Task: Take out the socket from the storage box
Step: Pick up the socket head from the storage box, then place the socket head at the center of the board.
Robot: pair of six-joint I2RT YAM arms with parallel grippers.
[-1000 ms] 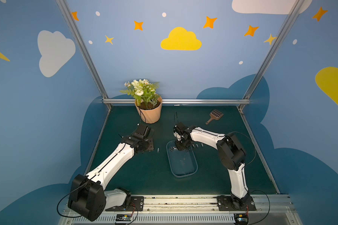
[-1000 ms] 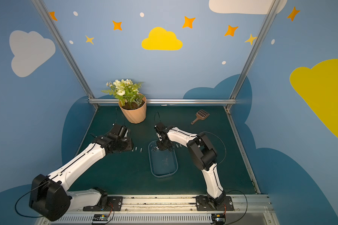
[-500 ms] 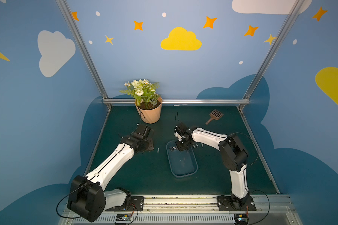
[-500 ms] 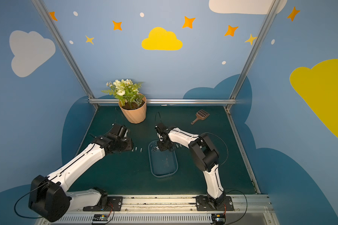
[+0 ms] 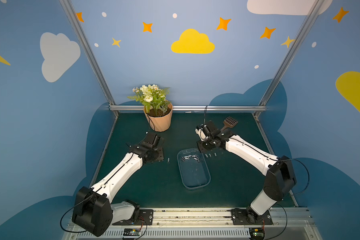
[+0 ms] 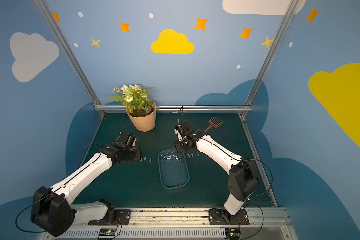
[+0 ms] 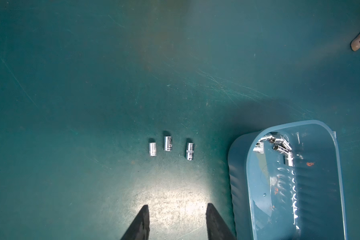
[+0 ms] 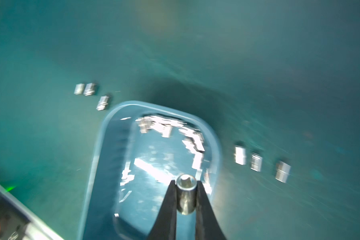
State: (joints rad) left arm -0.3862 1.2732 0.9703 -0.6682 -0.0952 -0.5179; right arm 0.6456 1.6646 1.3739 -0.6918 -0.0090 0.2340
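Observation:
The storage box [image 5: 206,182] is a shallow bluish tub in mid-table, seen in both top views, with several chrome sockets [image 5: 190,158] heaped at its far end. In the right wrist view my right gripper [image 8: 186,183] is shut on one socket [image 8: 186,197], held endwise above the storage box [image 8: 112,155] near its right rim. My left gripper [image 7: 177,207] hangs open over bare mat, left of the storage box [image 7: 237,176], with nothing between its fingers.
Three sockets [image 7: 168,143] lie on the mat left of the box and three more [image 5: 210,155] to its right. A peach flowerpot [image 5: 158,120] stands at the back left and a brown slotted scoop [image 5: 230,122] at the back right.
My right gripper closed on a socket at the box's far end and has risen with it, drifting right. The left arm has not moved.

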